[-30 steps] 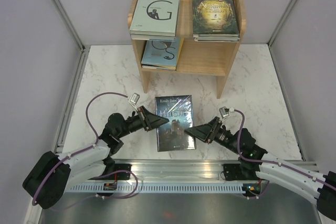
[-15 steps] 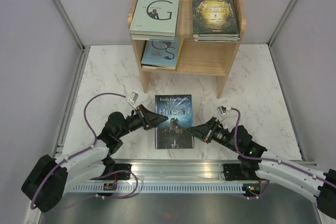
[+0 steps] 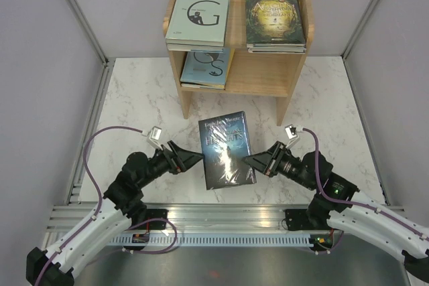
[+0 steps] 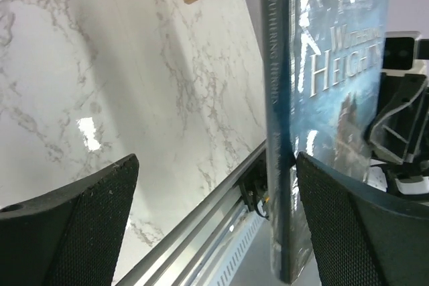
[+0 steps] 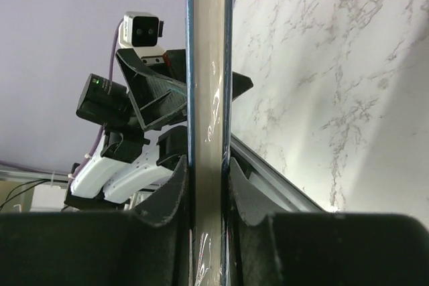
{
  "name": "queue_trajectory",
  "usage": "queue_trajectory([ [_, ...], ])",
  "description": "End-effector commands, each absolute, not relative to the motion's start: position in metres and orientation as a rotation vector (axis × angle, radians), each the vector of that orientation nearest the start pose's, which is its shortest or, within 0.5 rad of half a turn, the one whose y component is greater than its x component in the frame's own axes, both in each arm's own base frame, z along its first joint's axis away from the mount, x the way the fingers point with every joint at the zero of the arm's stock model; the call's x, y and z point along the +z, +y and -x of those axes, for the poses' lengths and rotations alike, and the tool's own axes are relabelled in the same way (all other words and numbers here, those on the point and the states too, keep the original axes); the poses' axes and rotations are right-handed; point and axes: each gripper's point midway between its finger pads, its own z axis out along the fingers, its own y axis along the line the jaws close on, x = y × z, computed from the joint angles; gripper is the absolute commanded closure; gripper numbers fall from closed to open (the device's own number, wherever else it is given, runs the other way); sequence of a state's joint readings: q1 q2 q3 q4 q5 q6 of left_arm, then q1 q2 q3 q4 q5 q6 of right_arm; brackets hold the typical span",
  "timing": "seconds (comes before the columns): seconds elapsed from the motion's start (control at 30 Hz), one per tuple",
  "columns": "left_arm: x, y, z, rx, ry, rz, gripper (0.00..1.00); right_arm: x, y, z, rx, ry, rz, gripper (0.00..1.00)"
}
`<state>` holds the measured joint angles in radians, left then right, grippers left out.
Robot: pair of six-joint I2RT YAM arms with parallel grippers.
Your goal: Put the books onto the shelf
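From above, the blue book (image 3: 228, 151) is up off the table (image 3: 134, 98) now and tipped, in front of the shelf (image 3: 268, 75); before, the left gripper held it up. In the left wrist view the left gripper (image 4: 214, 226) has opened wide and let go. In the right wrist view the right gripper (image 5: 208, 192) pinches the book's edge, so that arm alone must carry it up.

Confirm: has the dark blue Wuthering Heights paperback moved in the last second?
Yes. The dark blue paperback lifted and tilted, top edge now nearer the light wooden shelf, clamped in the right tool.
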<state>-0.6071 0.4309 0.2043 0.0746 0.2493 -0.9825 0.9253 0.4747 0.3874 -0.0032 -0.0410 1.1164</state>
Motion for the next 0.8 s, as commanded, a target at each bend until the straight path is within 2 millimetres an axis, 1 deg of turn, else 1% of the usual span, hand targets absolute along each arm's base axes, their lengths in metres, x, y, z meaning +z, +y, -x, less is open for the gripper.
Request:
queue_trajectory([
  [0.0,0.109,-0.194,-0.169,-1.158,2.062,0.175,0.01,0.322,0.236,-0.129,1.634,1.636,-0.130,1.00],
  [0.07,0.102,-0.193,-0.170,-1.149,2.059,0.184,0.00,0.327,0.234,-0.128,1.639,1.622,-0.130,1.00],
  [0.13,0.091,-0.191,-0.169,-1.145,2.069,0.207,0.00,0.330,0.233,-0.132,1.618,1.611,-0.140,1.00],
  [0.17,0.090,-0.191,-0.169,-1.146,2.067,0.202,0.00,0.329,0.236,-0.134,1.607,1.624,-0.140,1.00],
  [0.2,0.090,-0.191,-0.169,-1.144,2.066,0.197,0.00,0.331,0.237,-0.135,1.604,1.626,-0.137,1.00],
  [0.23,0.088,-0.190,-0.169,-1.135,2.069,0.191,0.00,0.337,0.237,-0.137,1.594,1.616,-0.127,1.00],
  [0.27,0.092,-0.191,-0.171,-1.145,2.047,0.187,0.00,0.337,0.241,-0.140,1.579,1.628,-0.125,1.00],
  [0.3,0.091,-0.192,-0.171,-1.145,2.047,0.187,0.00,0.340,0.241,-0.142,1.568,1.625,-0.125,1.00],
  [0.33,0.090,-0.192,-0.171,-1.144,2.051,0.183,0.00,0.349,0.240,-0.144,1.551,1.605,-0.120,1.00],
  [0.37,0.089,-0.193,-0.171,-1.145,2.055,0.178,0.00,0.348,0.243,-0.149,1.528,1.621,-0.121,1.00],
  [0.4,0.089,-0.194,-0.171,-1.150,2.058,0.174,0.00,0.352,0.244,-0.152,1.517,1.620,-0.118,1.00],
  [0.43,0.090,-0.194,-0.171,-1.154,2.053,0.172,0.00,0.363,0.245,-0.153,1.507,1.601,-0.107,1.00],
  [0.47,0.088,-0.195,-0.171,-1.153,2.067,0.168,0.00,0.361,0.250,-0.159,1.487,1.621,-0.103,1.00],
  [0.5,0.088,-0.196,-0.171,-1.157,2.066,0.163,0.00,0.364,0.252,-0.161,1.481,1.618,-0.098,1.00],
  [0.53,0.088,-0.197,-0.171,-1.157,2.067,0.158,0.00,0.375,0.252,-0.163,1.481,1.602,-0.097,1.00],
  [0.57,0.087,-0.197,-0.170,-1.159,2.071,0.156,0.00,0.373,0.255,-0.169,1.455,1.611,-0.095,1.00],
  [0.6,0.087,-0.197,-0.170,-1.162,2.070,0.154,0.00,0.378,0.256,-0.171,1.450,1.603,-0.094,1.00],
  [0.63,0.087,-0.197,-0.171,-1.161,2.068,0.153,0.00,0.388,0.256,-0.173,1.450,1.582,-0.094,1.00],
  [0.67,0.087,-0.198,-0.170,-1.162,2.069,0.152,0.00,0.387,0.259,-0.181,1.428,1.594,-0.095,1.00],
  [0.7,0.087,-0.197,-0.170,-1.162,2.069,0.152,0.00,0.390,0.261,-0.184,1.423,1.592,-0.092,1.00],
  [0.73,0.086,-0.197,-0.170,-1.162,2.069,0.152,0.00,0.400,0.261,-0.187,1.426,1.572,-0.094,1.00],
  [0.77,0.086,-0.197,-0.170,-1.162,2.069,0.152,0.00,0.398,0.263,-0.197,1.403,1.585,-0.105,1.00],
])
